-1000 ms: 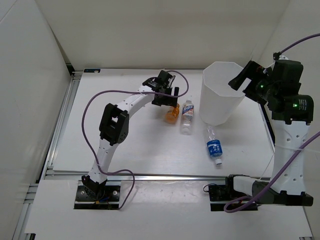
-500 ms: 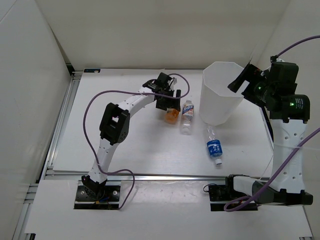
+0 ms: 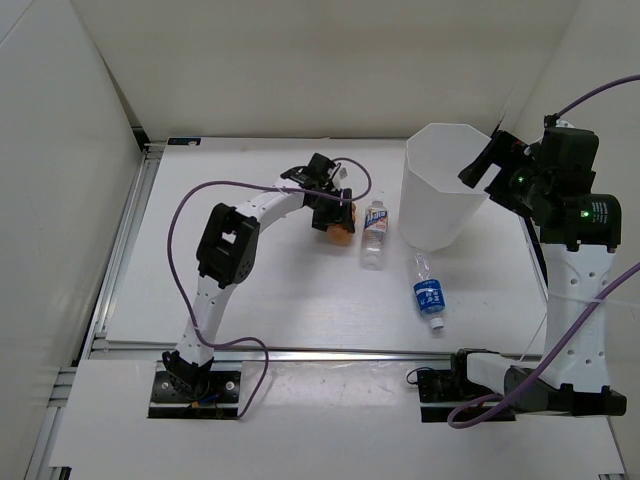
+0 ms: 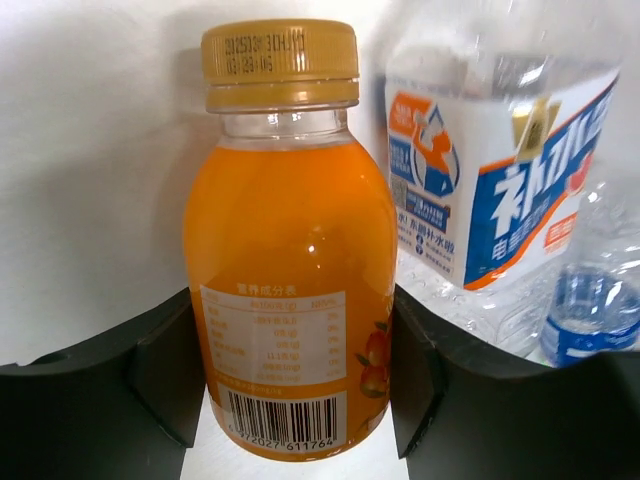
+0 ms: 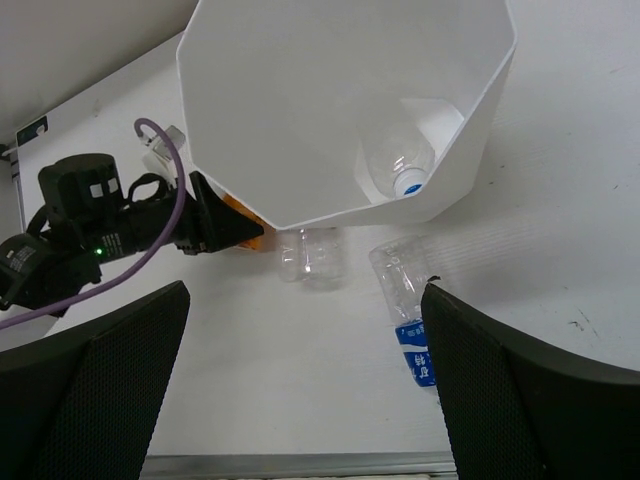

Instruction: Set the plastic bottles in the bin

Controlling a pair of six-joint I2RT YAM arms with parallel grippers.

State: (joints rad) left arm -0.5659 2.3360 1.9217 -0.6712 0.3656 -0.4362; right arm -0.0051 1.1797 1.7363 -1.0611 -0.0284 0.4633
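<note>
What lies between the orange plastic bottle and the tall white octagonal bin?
The clear plastic bottle with the white-and-orange label lies between the orange plastic bottle and the tall white octagonal bin, as the top external view shows.

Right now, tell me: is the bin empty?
No, a plain clear bottle lies at the bottom of the bin in the right wrist view.

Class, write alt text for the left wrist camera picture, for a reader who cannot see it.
An orange bottle with a yellow cap fills the middle, clamped at its sides by the black fingers of the left gripper. To its right lies a clear bottle with a white, orange and blue label; part of a blue-labelled bottle shows at the lower right.
</note>
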